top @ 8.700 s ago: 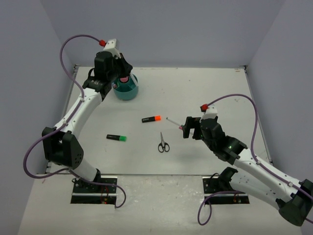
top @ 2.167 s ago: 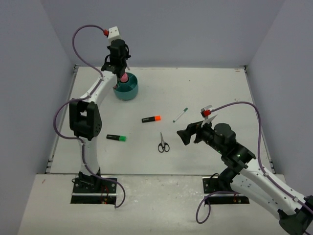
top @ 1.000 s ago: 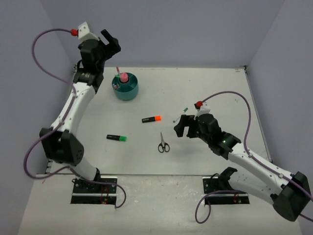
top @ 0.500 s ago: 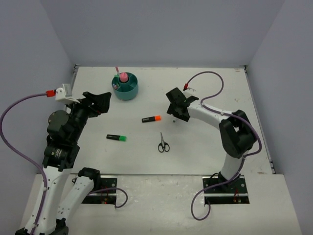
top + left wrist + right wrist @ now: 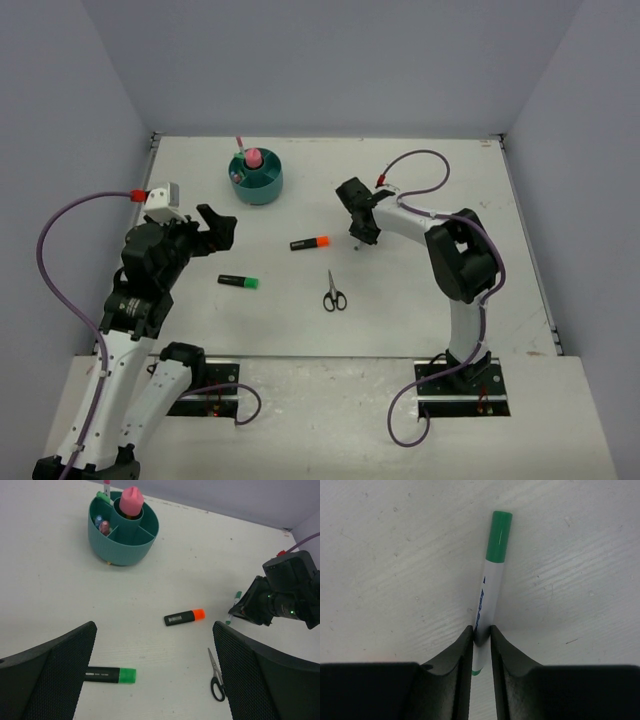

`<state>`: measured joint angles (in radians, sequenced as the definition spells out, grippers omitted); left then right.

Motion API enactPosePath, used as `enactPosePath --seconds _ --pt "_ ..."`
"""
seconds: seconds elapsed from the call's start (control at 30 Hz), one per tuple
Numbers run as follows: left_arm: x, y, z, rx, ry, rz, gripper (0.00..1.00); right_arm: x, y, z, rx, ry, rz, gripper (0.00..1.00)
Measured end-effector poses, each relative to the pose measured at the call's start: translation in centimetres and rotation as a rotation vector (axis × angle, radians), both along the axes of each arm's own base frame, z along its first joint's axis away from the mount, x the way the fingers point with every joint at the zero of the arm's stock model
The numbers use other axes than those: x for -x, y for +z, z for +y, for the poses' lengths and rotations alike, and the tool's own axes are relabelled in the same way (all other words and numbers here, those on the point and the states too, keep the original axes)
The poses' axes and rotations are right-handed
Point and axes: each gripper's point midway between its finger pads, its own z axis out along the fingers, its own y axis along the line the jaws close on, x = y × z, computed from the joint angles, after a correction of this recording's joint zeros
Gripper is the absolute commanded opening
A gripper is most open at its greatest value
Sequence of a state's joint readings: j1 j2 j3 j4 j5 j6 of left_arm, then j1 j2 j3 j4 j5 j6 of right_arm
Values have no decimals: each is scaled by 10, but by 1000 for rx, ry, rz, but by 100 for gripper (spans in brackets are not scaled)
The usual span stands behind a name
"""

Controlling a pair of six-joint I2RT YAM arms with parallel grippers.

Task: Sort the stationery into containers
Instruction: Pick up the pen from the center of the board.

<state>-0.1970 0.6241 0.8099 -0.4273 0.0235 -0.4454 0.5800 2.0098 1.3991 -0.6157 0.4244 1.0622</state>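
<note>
The teal organiser [image 5: 262,188] [image 5: 120,550] stands at the back left with a pink tube [image 5: 253,158] [image 5: 131,501] in its centre well. Scattered on the table lie an orange-capped highlighter [image 5: 310,243] [image 5: 185,617], a green-capped highlighter [image 5: 239,282] [image 5: 110,675] and black-handled scissors [image 5: 334,292] [image 5: 216,675]. My right gripper [image 5: 360,238] [image 5: 481,635] is down at the table, shut on a thin white pen [image 5: 490,590] [image 5: 233,607] with a green cap. My left gripper [image 5: 217,224] [image 5: 155,680] hangs open above the green highlighter, holding nothing.
Small items sit in the organiser's outer compartments [image 5: 102,526], and a pen stands at its far rim [image 5: 240,145]. Grey walls close the table on three sides. The right arm's purple cable [image 5: 420,160] loops over the back of the table.
My right gripper has closed on the white pen on the table. My left arm has swung away from the organiser to the left middle, now open.
</note>
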Motion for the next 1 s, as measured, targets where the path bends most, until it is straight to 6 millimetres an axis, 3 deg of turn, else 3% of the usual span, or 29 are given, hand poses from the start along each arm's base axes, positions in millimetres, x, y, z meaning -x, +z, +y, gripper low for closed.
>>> enactPosePath --seconds 0.2,0.37,0.47,0.7,0.9,1.0 --pt "-2 -5 1 -25 -5 11 100 4 -4 1 -10 13 13 29" --pt "0 -1 2 -33 -7 -8 100 11 -4 1 -27 30 19 28" --pt "2 1 2 -35 -7 -18 100 21 -5 -3 -33 37 28 24" --pt "1 0 2 -36 -9 -13 100 33 -6 -9 -48 67 26 0" --pt "1 0 -2 -30 -31 -12 100 35 -6 -8 -56 114 -10 0" --pt "1 0 -13 -2 -86 -17 100 50 -5 -8 -44 185 -23 0"
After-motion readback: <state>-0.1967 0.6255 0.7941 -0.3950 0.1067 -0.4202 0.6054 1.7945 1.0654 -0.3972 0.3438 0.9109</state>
